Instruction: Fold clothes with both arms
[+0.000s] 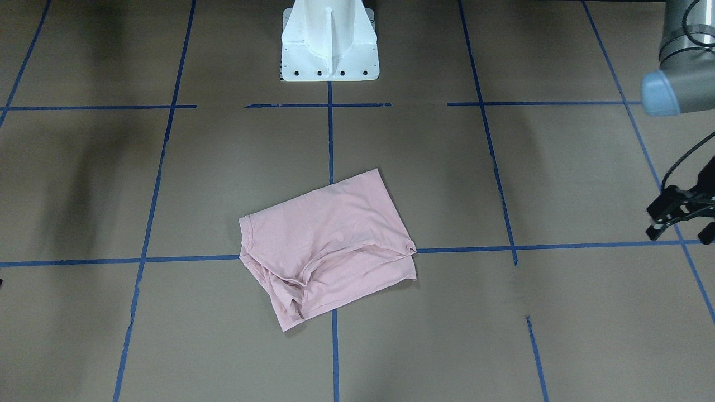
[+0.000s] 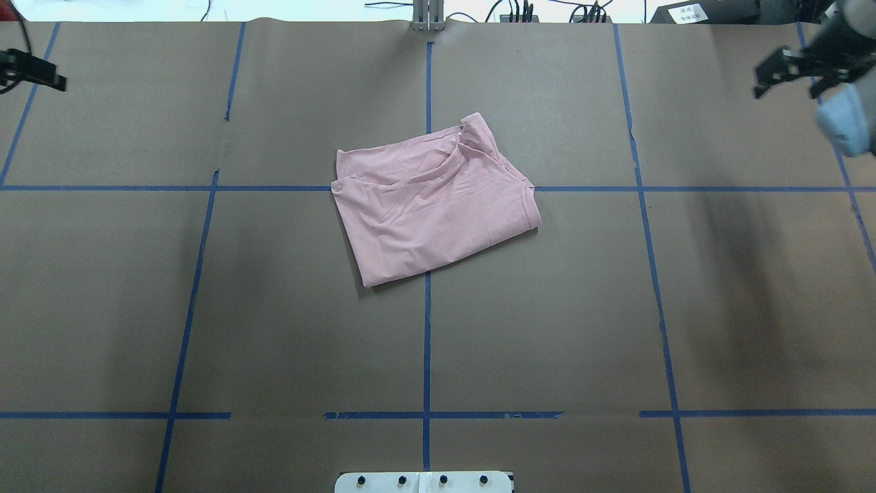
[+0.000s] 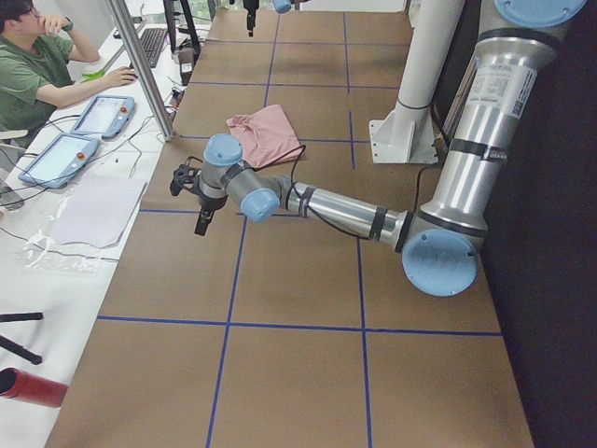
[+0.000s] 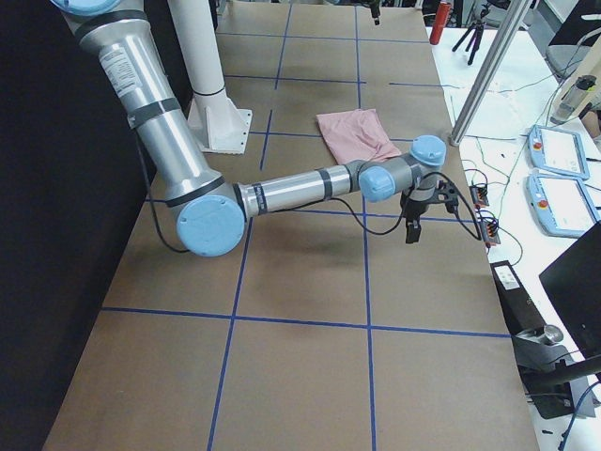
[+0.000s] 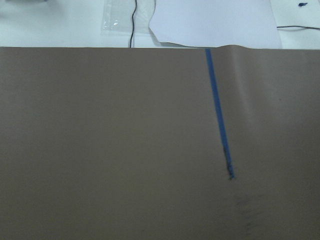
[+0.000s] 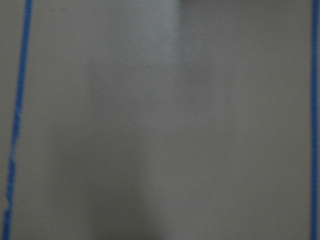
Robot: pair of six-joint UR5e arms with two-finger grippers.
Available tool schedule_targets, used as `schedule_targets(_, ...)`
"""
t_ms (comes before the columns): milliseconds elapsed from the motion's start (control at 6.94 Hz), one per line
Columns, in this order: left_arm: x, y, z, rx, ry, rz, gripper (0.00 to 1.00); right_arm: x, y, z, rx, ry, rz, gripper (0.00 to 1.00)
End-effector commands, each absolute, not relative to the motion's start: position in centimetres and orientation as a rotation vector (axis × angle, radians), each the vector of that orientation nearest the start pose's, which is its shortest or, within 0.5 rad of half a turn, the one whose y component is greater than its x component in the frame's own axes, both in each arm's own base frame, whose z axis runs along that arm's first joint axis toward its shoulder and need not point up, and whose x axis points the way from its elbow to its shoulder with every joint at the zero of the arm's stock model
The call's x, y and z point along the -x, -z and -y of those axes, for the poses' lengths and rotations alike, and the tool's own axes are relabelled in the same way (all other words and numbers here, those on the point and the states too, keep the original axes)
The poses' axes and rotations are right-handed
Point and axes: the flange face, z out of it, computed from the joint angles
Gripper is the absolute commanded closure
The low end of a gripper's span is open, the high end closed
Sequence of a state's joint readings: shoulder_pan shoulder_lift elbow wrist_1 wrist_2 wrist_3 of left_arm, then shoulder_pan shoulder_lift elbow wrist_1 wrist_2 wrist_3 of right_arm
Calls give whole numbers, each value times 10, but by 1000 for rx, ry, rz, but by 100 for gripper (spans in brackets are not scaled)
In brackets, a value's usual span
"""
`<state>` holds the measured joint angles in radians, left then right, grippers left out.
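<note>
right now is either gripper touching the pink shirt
Apart. Overhead view: left gripper and right gripper are at the far corners, bare paper between each and the T-shirt.

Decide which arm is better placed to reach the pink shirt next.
Right, only marginally: the shirt lies near centre, its rumpled far corner leaning toward the right gripper; the left gripper hangs at the opposite edge.

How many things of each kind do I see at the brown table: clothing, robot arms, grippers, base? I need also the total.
Pale pink folded cotton T-shirt: 1
Silver-grey robot arms with light blue joint caps, left arm and right arm: 2
Black two-finger grippers, left gripper and right gripper: 2
White pedestal base: 1
Total: 6
</note>
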<state>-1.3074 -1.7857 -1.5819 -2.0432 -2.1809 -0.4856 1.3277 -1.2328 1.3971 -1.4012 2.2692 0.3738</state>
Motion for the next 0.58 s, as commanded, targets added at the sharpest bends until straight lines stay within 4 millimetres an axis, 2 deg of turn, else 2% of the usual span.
schedule_targets(0,6,-549,557,-385,-165,-674,0,-16,-639,553,-108,110,757,0)
schedule_targets(144,42,-568,546,-368,-234,-630,0,-38,-660,520,-87,108,792,0)
schedule_targets(288,61,-587,532,-353,-341,-607,0,-56,-668,495,-81,75,839,0)
schedule_targets(432,59,-605,515,-312,-338,-659,0,-64,-675,460,-80,55,842,0)
